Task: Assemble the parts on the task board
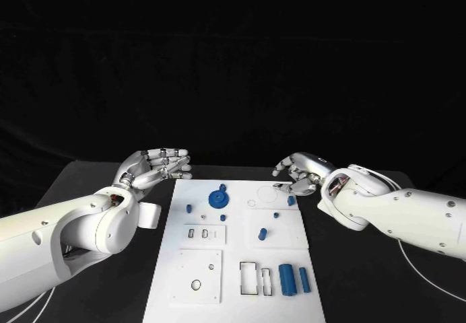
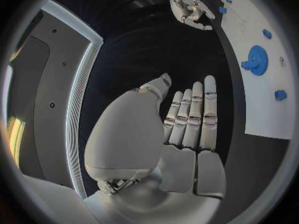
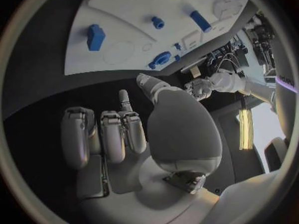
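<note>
Right hand point(image 1: 303, 172), curled and seemingly empty (fingers blur), hovers beside task board point(image 1: 238, 282).

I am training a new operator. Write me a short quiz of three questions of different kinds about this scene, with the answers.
1. True or false: the left hand is holding a blue part.
2. Which blue part lies nearest the far edge of the task board?
A. the round disc
B. the long cylinder
C. the thin rod
3. Fill in: the right hand is beside the board's far ______ corner, as seen from the head view.

Key
1. False: its fingers are spread and hold nothing.
2. A.
3. Right.
</note>
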Action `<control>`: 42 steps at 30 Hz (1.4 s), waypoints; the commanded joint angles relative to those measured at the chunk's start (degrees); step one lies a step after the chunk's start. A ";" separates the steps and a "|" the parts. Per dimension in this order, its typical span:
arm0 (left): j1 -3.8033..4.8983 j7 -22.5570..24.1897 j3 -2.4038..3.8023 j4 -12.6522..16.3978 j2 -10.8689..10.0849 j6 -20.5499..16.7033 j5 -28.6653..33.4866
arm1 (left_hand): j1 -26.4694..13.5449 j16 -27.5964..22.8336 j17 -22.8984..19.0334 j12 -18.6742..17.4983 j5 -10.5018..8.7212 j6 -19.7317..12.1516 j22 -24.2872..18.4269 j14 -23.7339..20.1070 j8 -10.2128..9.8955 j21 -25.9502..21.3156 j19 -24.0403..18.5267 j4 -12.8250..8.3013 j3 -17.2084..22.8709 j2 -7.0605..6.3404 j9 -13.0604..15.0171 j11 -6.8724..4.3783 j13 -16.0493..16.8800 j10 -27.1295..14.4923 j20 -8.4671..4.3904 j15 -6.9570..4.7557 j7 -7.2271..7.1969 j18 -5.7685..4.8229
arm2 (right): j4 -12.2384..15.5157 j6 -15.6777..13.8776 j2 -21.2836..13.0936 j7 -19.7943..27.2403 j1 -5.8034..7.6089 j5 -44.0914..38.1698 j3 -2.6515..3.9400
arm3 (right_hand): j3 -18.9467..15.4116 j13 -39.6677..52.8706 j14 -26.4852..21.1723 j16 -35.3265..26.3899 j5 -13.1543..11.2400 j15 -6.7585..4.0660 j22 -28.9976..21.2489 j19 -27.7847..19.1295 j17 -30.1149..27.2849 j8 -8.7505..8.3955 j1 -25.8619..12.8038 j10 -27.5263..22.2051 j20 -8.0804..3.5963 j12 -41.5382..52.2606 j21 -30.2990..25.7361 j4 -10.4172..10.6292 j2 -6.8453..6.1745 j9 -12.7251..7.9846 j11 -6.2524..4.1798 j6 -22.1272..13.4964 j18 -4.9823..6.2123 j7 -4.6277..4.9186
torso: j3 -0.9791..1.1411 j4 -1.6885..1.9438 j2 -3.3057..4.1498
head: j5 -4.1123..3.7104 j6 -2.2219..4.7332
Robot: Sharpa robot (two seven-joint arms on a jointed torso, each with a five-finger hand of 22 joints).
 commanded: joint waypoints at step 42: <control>0.05 0.69 -0.16 -0.76 0.65 2.19 -0.18 | -0.69 -0.23 0.20 0.07 -0.16 0.26 0.00 -0.26 -0.12 0.10 -1.19 -0.41 0.06 0.18 0.01 -0.22 0.03 0.16 0.04 0.09 -0.13 0.29 | -2.61 2.57 -4.67 10.12 -5.47 5.59 -0.46 | 0.03 11.89 5.20 -0.20 0.46 0.75 7.22 -0.28 11.52 -3.02 2.17 3.30 0.69 -1.21 -0.56 -3.05 -1.00 -0.76 0.87 -2.69 0.25 1.00 | 0.30 -0.11 -0.33 | -0.59 -1.02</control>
